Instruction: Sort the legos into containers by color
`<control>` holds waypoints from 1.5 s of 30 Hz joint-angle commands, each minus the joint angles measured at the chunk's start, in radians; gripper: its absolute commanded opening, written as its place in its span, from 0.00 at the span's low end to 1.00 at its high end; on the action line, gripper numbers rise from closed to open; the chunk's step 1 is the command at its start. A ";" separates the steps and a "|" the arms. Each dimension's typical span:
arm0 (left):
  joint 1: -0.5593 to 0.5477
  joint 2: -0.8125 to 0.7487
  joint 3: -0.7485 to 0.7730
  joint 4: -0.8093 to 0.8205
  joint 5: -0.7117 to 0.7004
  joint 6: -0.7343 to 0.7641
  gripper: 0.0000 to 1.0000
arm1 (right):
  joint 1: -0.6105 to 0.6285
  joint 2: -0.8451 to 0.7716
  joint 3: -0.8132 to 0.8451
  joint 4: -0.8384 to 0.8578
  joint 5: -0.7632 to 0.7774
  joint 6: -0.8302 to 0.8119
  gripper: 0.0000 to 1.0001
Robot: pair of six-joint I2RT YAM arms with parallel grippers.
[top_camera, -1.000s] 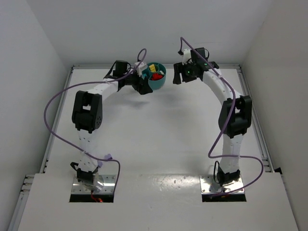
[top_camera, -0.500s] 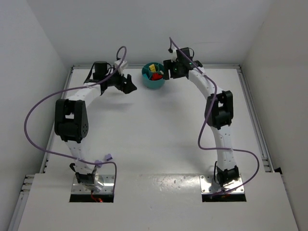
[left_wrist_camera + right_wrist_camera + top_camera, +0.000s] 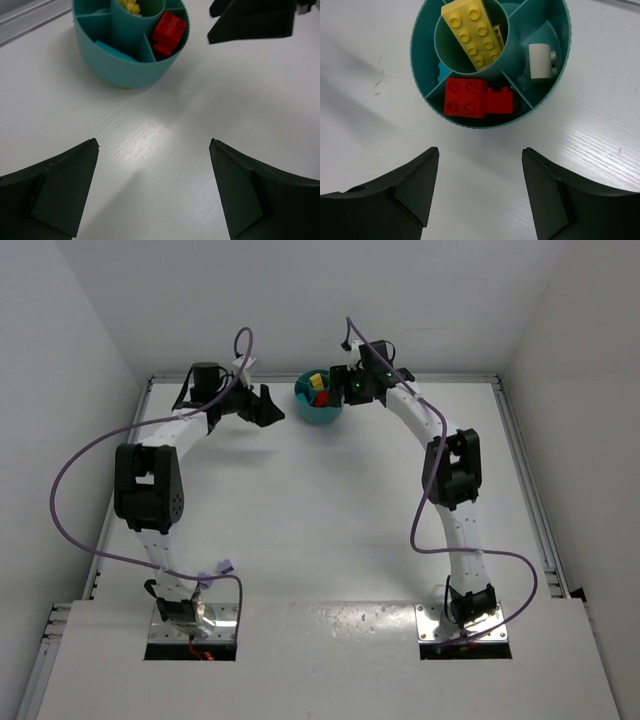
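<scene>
Overhead, the teal bowl (image 3: 320,415) is sitting far back on the table (image 3: 320,530). Left wrist: the left gripper (image 3: 153,145) is gaping wide, empty, left of it. Right wrist: the right gripper (image 3: 480,150) is hovering open, empty, by its red bricks (image 3: 470,97).

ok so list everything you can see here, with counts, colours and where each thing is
bowl: one, teal, far side of the table, split into compartments
yellow brick: one clear, perhaps a second beside it, in the central ring
red bricks: two, red, together in one outer compartment
pale brick: one, whitish, another outer compartment
teal brick: one, teal, a third outer compartment
table: one, white
left gripper: open, empty, beside the bowl
right gripper: open, empty, at the bowl's other side
</scene>
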 commanded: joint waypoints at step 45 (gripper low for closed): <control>-0.317 0.347 0.616 -0.237 -0.421 -0.244 0.99 | -0.087 -0.400 -0.279 0.015 0.298 0.010 0.73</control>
